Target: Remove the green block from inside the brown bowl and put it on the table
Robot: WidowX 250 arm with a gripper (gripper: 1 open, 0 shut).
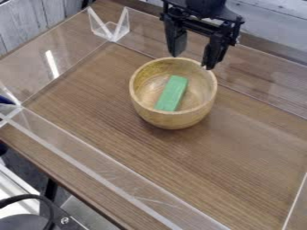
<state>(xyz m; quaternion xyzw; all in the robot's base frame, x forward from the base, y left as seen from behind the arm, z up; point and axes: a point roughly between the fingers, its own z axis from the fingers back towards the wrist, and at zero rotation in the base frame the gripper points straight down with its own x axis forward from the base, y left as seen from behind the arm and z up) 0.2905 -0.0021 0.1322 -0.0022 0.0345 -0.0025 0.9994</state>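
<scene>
A light tan wooden brown bowl sits on the dark wood-grain table, a little behind its middle. The bright green block lies flat inside the bowl, its long side running front to back. My black gripper hangs above the bowl's far rim, pointing down. Its fingers stand open with nothing between them, and they do not touch the bowl or the block.
Low clear acrylic walls run around the table's edges. A clear angled bracket stands at the far left corner. Black cables and gear show below the table's near left edge.
</scene>
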